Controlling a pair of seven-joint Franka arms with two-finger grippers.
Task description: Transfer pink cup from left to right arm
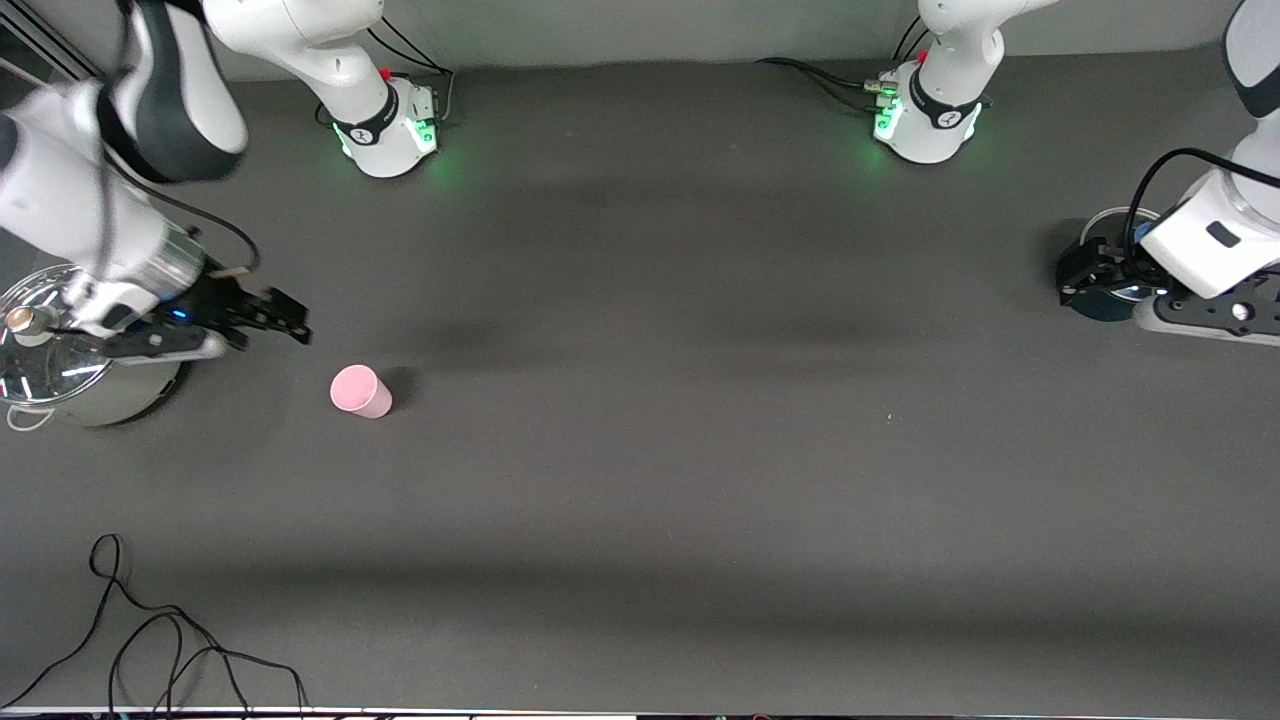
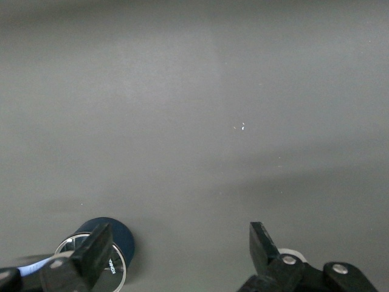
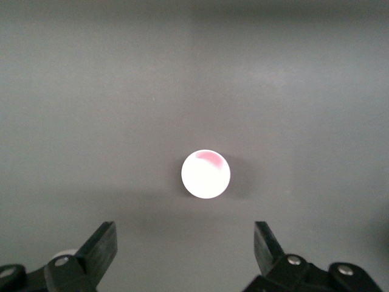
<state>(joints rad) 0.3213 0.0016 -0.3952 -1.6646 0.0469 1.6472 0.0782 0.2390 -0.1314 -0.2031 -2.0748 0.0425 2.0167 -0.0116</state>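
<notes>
The pink cup [image 1: 360,391] stands alone on the dark table toward the right arm's end. It also shows in the right wrist view [image 3: 205,174], seen from above. My right gripper [image 1: 292,320] is open and empty, in the air just beside the cup and apart from it; its fingers [image 3: 103,243] frame bare table short of the cup. My left gripper [image 1: 1068,285] is open and empty at the left arm's end of the table, high over a dark blue round container. No gripper touches the cup.
A steel pot with a glass lid [image 1: 60,370] sits under the right arm's wrist. A dark blue round container with a silver rim [image 2: 115,240] sits by the left gripper, also in the front view [image 1: 1105,303]. A black cable [image 1: 150,640] lies near the front edge.
</notes>
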